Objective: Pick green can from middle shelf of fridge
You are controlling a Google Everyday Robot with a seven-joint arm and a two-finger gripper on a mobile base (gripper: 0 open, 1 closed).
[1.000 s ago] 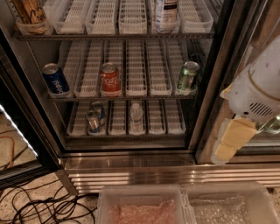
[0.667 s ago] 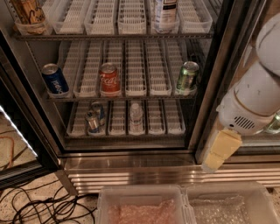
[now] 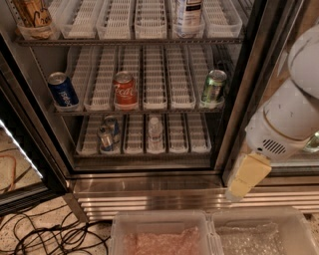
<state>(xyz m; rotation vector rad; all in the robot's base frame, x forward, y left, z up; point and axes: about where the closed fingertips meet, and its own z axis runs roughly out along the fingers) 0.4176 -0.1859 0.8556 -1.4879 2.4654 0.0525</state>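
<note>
The green can (image 3: 214,86) stands upright at the right end of the middle shelf (image 3: 155,103), in the rightmost white lane tray of the fridge (image 3: 149,184). The blue can (image 3: 63,90) stands at the left end and the red cola can (image 3: 124,90) left of the middle. My gripper (image 3: 239,189), pale yellow under the white arm (image 3: 286,119), hangs at the right in front of the dark door post. It is below and right of the green can and well apart from it. It holds nothing that I can see.
The lower shelf bears small cans (image 3: 107,133) and a small bottle (image 3: 155,130). The top shelf bears a bottle (image 3: 188,15) and a brown cup (image 3: 32,19). Two clear plastic bins (image 3: 164,234) sit at the bottom edge. Cables (image 3: 45,234) lie on the floor at left.
My arm and gripper have moved left and a little down, closer to the fridge opening. The cans have not moved.
</note>
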